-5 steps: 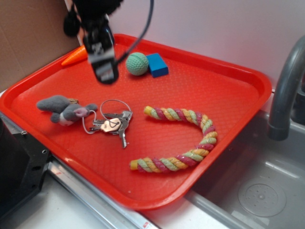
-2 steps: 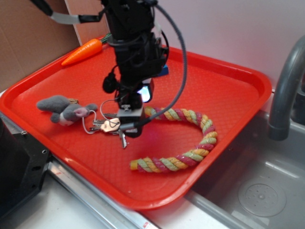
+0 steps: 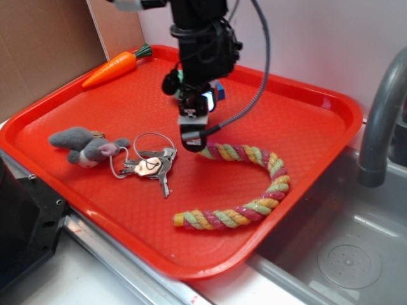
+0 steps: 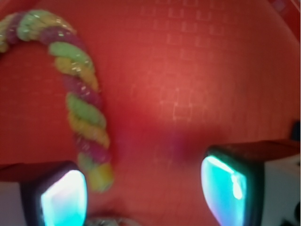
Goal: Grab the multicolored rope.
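So far nothing is grasped: the gripper [image 3: 194, 141] hangs wide open and empty, the multicolored rope [image 4: 83, 110] lying near its left finger [image 4: 61, 197] rather than centred. Aligning, descending and closing remain.

exterior view bright, even, sharp; wrist view blurred, cyan glow on fingertips [image 4: 63, 200].

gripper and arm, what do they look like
The arm is black and blocky, with a dark cable looping down its side. The gripper is black too, and its two fingers carry pads glowing cyan in the wrist view.
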`<state>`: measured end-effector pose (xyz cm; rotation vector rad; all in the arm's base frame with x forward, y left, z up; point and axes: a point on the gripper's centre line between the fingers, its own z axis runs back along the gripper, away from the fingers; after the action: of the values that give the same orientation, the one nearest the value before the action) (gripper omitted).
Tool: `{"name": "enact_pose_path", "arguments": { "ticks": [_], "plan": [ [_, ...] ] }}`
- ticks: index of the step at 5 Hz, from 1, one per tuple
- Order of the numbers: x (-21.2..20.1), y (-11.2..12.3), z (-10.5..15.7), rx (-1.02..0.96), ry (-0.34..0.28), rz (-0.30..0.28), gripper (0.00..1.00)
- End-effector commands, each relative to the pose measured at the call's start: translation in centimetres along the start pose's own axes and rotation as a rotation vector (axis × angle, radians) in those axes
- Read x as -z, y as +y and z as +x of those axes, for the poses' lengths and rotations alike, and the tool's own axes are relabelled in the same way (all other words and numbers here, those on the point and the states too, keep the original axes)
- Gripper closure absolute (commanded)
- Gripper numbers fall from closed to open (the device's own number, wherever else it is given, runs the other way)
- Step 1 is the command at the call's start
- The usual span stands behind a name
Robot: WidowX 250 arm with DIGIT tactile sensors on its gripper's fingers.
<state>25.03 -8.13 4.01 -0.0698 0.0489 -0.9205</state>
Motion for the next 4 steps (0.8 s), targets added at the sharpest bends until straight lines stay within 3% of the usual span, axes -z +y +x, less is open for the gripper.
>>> {"name": "enact_pose_path", "arguments": {
  "ticks": [1,2,3,4],
  "plan": [
    [0.8,-3.5,2.4,0.161,-0.013,0.002,0.0],
    [0.9,-4.8,2.4,0.172,0.005,0.017,0.0],
    [1.3,-3.6,2.8,0.164,0.05,0.016,0.0],
    [2.6,-3.1,2.9,0.169,0.097,0.047,0.92]
  ]
}}
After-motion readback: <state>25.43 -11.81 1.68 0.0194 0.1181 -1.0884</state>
